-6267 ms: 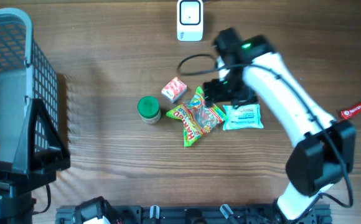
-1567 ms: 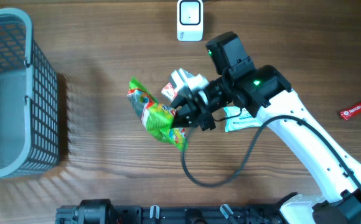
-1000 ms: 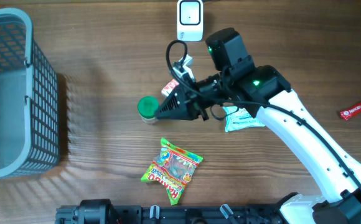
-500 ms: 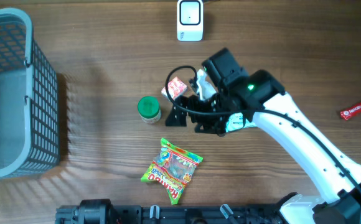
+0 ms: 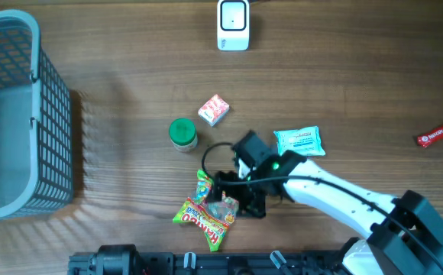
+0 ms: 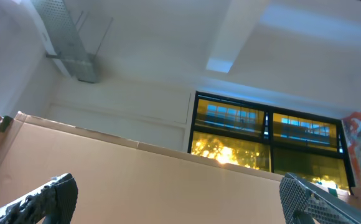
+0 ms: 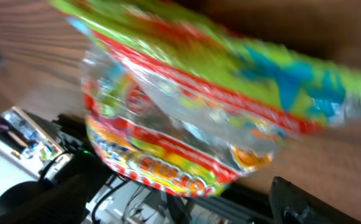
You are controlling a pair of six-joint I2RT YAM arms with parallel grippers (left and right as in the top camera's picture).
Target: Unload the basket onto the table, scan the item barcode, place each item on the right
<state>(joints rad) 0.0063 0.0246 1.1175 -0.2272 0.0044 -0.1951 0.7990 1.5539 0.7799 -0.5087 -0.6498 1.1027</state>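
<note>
Green candy bag (image 5: 206, 215) lies flat on the table (image 5: 130, 92), near its front edge.
It has dropped from my right hand (image 5: 229, 200), now wide above it; the scanner (image 5: 233, 24) is well apart, so I must regrasp. Left hand (image 6: 183, 199) wide, idle.

Right arm (image 5: 336, 200): white tubular link, black joint housings at either end, one small green indicator light (image 5: 276, 163). Black cable (image 5: 208, 155) looped off the wrist. Right gripper (image 5: 235, 198): black, boxy. Left gripper (image 6: 180, 202): two dark fingertips (image 6: 48, 198), surface finely knurled. Black base rail (image 5: 229, 263) along the worktop's near edge.
</note>
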